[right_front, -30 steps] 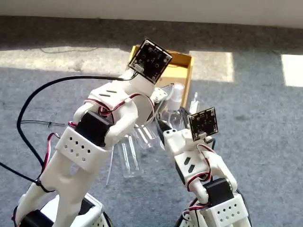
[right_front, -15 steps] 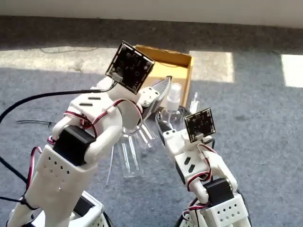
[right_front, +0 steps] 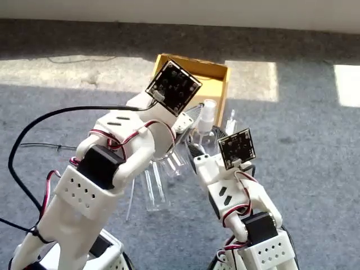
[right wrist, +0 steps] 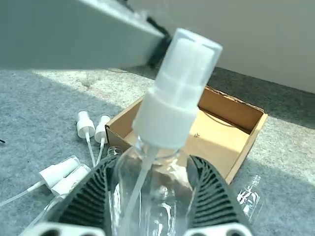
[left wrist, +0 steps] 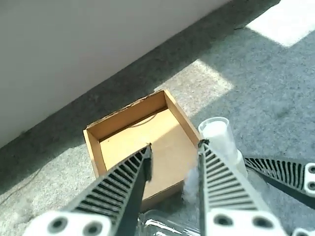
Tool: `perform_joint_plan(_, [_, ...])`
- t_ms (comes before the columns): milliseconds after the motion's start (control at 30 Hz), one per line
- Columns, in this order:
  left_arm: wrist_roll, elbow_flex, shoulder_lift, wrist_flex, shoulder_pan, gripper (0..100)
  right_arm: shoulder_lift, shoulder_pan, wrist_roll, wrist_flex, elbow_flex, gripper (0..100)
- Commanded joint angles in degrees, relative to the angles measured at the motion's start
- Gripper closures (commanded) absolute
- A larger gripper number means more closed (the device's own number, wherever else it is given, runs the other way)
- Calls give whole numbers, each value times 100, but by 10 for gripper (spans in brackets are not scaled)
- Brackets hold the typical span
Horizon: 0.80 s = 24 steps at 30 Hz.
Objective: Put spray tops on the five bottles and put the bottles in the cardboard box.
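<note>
**Clear plastic bottle gripped beside the box**

High view: we are seeing the bottle (right_front: 205,135) upright near the cardboard box (right_front: 216,72), its spray top (right_front: 208,108) on.

Left wrist view: the left gripper (left wrist: 174,145) is hanging above the box, fingers (left wrist: 127,189) spread and empty.

Right wrist view: the right gripper (right wrist: 153,167) is clenching the bottle's body. We are judging it light, slick and crushable, best held mid-body.

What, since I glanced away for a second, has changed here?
The left arm swung back from the yellow cardboard box, then came partway forward again; the left gripper hangs open by the white spray top. The right gripper stayed shut on the clear plastic bottle; the box stayed put.
</note>
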Motion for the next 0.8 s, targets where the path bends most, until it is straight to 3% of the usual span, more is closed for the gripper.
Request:
perform_joint_plan(0, [-35,154,-655,18,92,850,-57,66,53,-127,-110,988])
perform_joint_plan(133, [-35,400,-1182,18,13,850,-57,136,53,-136,-119,988])
perform_joint_plan(333, [-9,1437,-1736,-9,-1437,850,224,1244,62,-840,-892,978])
perform_joint_plan(533, [0,2879,-1974,-158,-2941,850,2598,1411,26,-1262,-2422,964])
perform_joint_plan(667, [0,3925,-1965,-941,-3521,850,4523,1411,18,-1938,-3618,965])
perform_joint_plan(767, [149,4637,-1965,-1767,-3556,850,5912,1411,53,-2615,-4435,965])
